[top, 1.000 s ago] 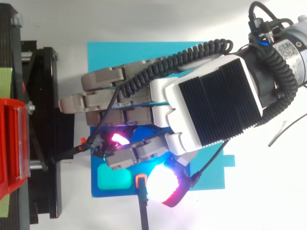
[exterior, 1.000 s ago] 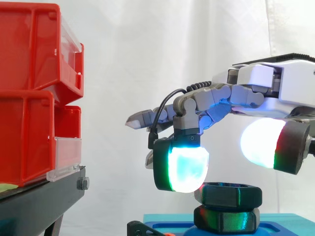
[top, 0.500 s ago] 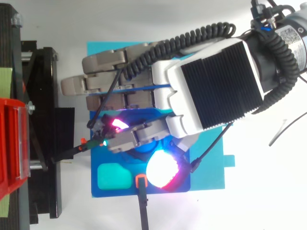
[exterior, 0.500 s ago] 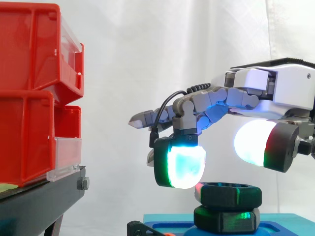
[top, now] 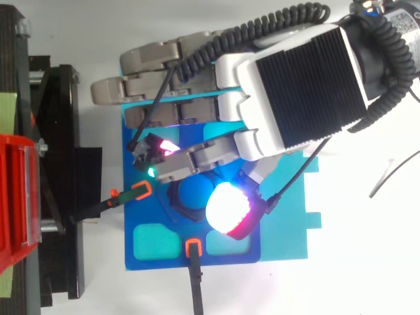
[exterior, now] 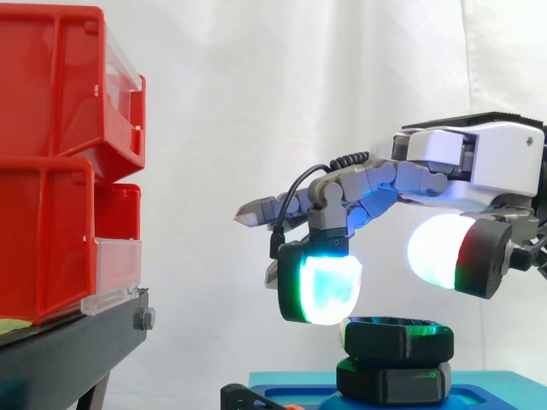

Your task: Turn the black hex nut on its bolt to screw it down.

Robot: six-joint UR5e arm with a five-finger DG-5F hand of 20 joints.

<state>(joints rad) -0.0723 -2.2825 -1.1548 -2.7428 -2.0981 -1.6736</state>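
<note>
Black hex nut [exterior: 397, 340] is stacked on a second black hex piece [exterior: 393, 382] on the blue plate [top: 147, 213]. Above it the hand [exterior: 479, 158] is held, fingers [exterior: 329, 286] released, nothing grasped; one glowing pad is set just beside the nut's left edge.

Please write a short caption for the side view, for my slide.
Robot hand poised just above the black nut on a blue base; red bins at left.

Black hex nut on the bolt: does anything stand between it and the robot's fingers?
Nothing visible does. In the side view the fingers of the hand hang close over the black hex nut, with no other thing between them.
</note>
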